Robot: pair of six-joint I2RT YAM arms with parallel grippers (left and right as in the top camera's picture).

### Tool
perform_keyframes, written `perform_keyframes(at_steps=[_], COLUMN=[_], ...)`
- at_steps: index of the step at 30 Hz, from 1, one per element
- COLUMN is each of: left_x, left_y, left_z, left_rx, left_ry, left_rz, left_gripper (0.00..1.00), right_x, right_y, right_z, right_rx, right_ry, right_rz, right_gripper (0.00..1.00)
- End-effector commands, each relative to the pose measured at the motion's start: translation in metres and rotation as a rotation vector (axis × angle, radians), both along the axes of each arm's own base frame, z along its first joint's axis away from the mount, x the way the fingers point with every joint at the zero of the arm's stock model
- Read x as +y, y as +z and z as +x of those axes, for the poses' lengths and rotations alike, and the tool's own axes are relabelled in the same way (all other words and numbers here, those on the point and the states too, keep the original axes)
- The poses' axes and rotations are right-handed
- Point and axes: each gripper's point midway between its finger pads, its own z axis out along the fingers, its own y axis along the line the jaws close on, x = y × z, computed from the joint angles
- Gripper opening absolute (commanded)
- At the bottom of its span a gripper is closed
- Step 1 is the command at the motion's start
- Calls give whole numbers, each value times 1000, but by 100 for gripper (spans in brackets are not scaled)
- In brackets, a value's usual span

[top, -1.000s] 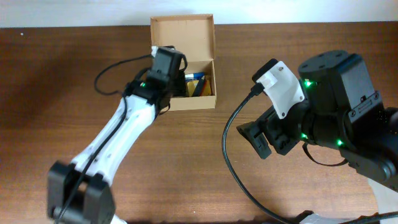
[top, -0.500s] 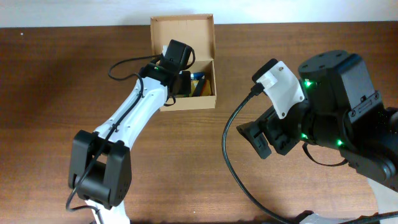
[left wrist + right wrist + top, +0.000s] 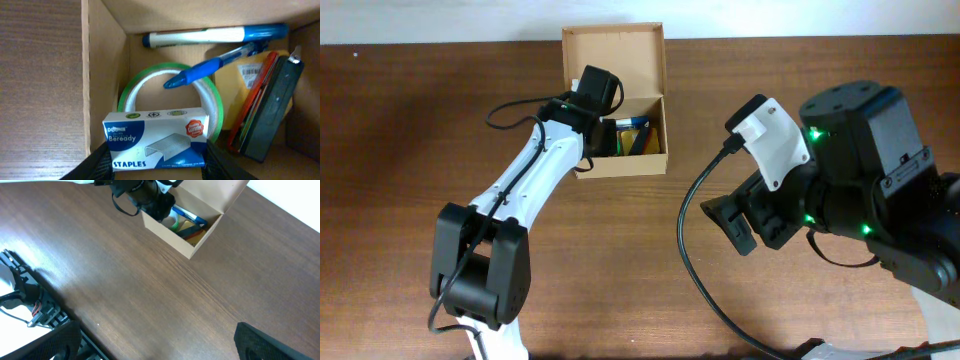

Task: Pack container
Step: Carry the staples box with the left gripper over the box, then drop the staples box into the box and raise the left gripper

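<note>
Cardboard container [image 3: 107,75] is receiving staples [image 3: 156,137] clamped by left gripper [image 3: 157,161]; they risk tilting onto tape [image 3: 210,95] at twelve o'clock; right gripper [image 3: 160,342] is gaping.

The staples box [image 3: 156,142] hides the near rim of the tape roll [image 3: 132,95].

Bright even light (glare on the table [image 3: 35,240]), close-up slightly soft.

The blue-and-white staple box [image 3: 156,137] read "Beready" on its blue half and "STAPLES" along the bottom. Its red seal [image 3: 195,128] and the barcode sticker [image 3: 248,70] beside it were too small to read.
</note>
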Motion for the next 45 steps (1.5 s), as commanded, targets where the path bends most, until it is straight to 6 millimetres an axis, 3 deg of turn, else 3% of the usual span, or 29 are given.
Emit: perform_keyframes(at_steps=[1,3,4,5,9,18,21,28,30,33,34,36,37,38,41,43,45], left_x=[1,1,1,1,1,-1,-5,-6,0,12,17,28,34,39,57,66,74], left_y=[4,4,4,4,4,12,39,128,148,169,175,185,189,190,191,189,189], left_z=[6,6,6,6,6,1,5,15,13,9,8,5,4,4,7,8,9], left_rx=[-16,-13,-14,-14,-12,4,-40,-226,-270,-312,-322,-341,-348,-351,-351,-347,-348], left_ry=[-8,-8,-8,-8,-9,-16,-21,-13,-3,19,25,24,26,33,73,93,110], left_rz=[15,15,15,15,15,19,2,-68,-83,-95,-96,-84,-77,-74,-67,-62,-59], left_gripper=[34,40,57,65,73,74,73,73,100,100,100,100,97,83,46,32,9], right_x=[1,1,1,1,1,8,11,11,10,5,4,5,7,9,19,25,33], right_y=[1,1,1,1,1,2,4,7,6,2,1,-5,-8,-11,-25,-34,-44], right_z=[-1,-1,-1,-1,-1,-7,-6,-2,1,8,12,20,24,28,43,52,64], right_rx=[6,6,6,6,6,30,21,1,-3,-14,-17,-13,-6,4,38,58,72], right_ry=[-3,-3,-3,-3,-3,29,36,31,20,-9,-20,-35,-36,-36,-36,-35,-36], right_rz=[10,10,10,10,10,42,56,61,49,14,1,-25,-33,-39,-62,-76,-87], right_gripper=[99,99,99,99,99,99,99,99,99,100,93,58,43,31,9,4,4])
